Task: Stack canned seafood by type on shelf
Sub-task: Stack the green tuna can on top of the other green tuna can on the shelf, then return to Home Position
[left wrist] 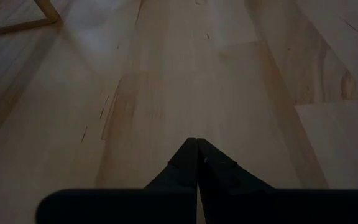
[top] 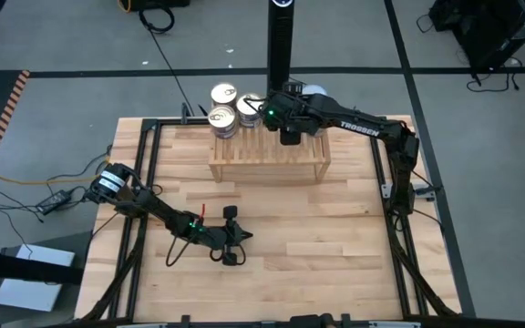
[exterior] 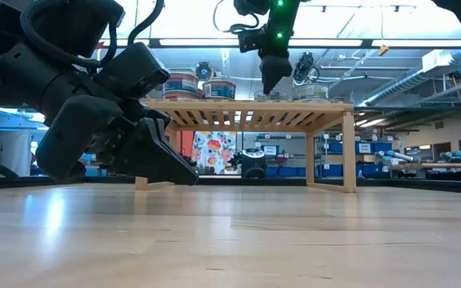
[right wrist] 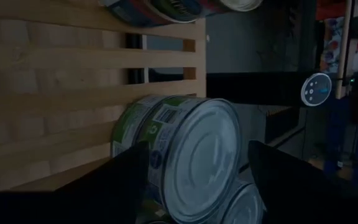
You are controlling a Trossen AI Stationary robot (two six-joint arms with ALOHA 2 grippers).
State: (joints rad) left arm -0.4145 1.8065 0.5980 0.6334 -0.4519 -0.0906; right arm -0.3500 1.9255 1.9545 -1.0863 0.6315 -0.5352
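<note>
The shelf (top: 270, 150) stands at the table's far side, and the canned seafood stands on its slatted top. Gold-lidded tins (top: 222, 95) and a paler one (top: 249, 105) are grouped at its left end. A pale-lidded tin (top: 313, 91) shows behind my right arm. My right gripper (right wrist: 199, 146) hangs open over the shelf's middle (exterior: 272, 84). Its fingers stand on either side of a green-labelled, silver-lidded tin (right wrist: 191, 155), with a gap showing beside one finger. That tin rests on another tin. My left gripper (left wrist: 196, 143) is shut just above the bare tabletop at near left (top: 244, 235).
A black upright post (top: 281, 41) stands just behind the shelf. Black frame rails (top: 149, 173) run along the table's edges. Another tin (right wrist: 247, 208) sits close by the green-labelled one. Bare tabletop (top: 335, 246) lies between the shelf and the near edge.
</note>
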